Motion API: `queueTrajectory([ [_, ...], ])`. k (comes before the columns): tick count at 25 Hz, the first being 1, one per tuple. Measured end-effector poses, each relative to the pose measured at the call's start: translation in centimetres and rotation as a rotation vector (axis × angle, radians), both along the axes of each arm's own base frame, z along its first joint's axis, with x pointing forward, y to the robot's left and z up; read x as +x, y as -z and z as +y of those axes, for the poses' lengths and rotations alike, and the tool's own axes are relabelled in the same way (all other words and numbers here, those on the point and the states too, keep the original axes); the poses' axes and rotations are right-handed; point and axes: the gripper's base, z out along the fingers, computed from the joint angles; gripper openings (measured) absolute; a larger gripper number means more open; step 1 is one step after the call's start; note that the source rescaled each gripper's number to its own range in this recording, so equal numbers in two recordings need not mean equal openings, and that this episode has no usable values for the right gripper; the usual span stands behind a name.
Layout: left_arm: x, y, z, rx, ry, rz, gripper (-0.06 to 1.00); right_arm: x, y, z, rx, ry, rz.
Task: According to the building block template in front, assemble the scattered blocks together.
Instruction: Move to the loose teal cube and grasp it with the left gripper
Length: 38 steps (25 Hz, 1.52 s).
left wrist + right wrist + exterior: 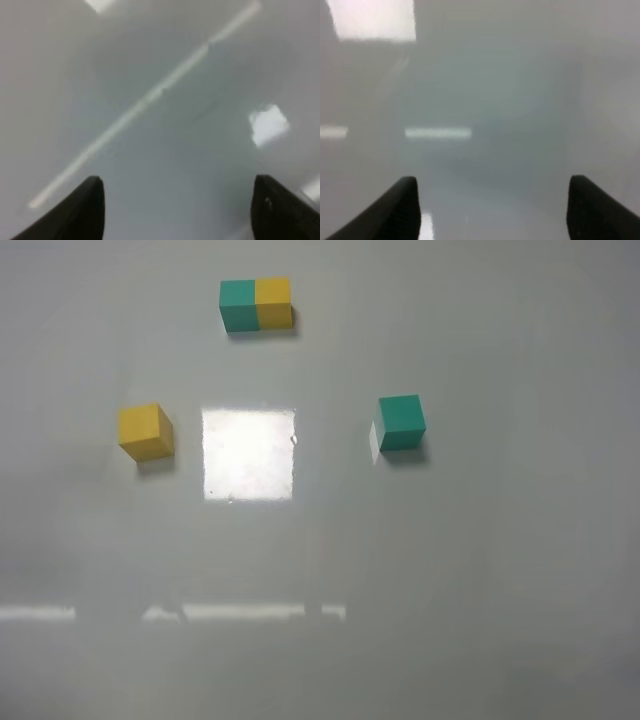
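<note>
Firstly, table point(450, 590): glossy pale-grey surface with a bright rectangular light reflection near the middle.

Building block template point(257, 305): teal-green and yellow cubes joined in a bar, teal half on the left. It rests at the far side of the exterior view, well apart from both loose blocks.

Yellow cube point(146, 431): loose, left of the reflection, turned slightly.

Teal-green cube point(401, 422): loose, right of the reflection, well apart from the yellow one.

Left gripper point(177, 200): dark fingers spread wide, only tabletop between them.

Right gripper point(492, 200): dark fingers likewise spread wide over tabletop.
</note>
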Motion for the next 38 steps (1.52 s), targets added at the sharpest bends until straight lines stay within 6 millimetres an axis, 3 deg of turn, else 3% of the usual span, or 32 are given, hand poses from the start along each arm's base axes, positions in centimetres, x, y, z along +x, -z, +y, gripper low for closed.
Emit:
queueTrajectory([
  [5, 3.0, -1.1, -3.6, 0.128, 0.211, 0.058, 0.66, 0.0, 0.0, 0.0, 0.000, 0.000, 0.000],
  [13, 7.8, -4.4, -12.5, 0.201, 0.439, 0.044, 0.62, 0.0, 0.0, 0.0, 0.000, 0.000, 0.000],
  [18, 9.5, -5.5, -18.3, 0.263, 0.562, -0.018, 0.61, 0.0, 0.0, 0.0, 0.000, 0.000, 0.000],
  [24, 10.3, -5.5, -24.7, 0.284, 0.688, -0.054, 0.61, 0.0, 0.0, 0.0, 0.000, 0.000, 0.000],
  [30, 11.5, -5.0, -27.6, 0.275, 0.705, -0.060, 0.61, 0.0, 0.0, 0.0, 0.000, 0.000, 0.000],
  [38, 13.2, -3.2, -29.9, 0.270, 0.720, -0.084, 0.61, 0.0, 0.0, 0.0, 0.000, 0.000, 0.000],
])
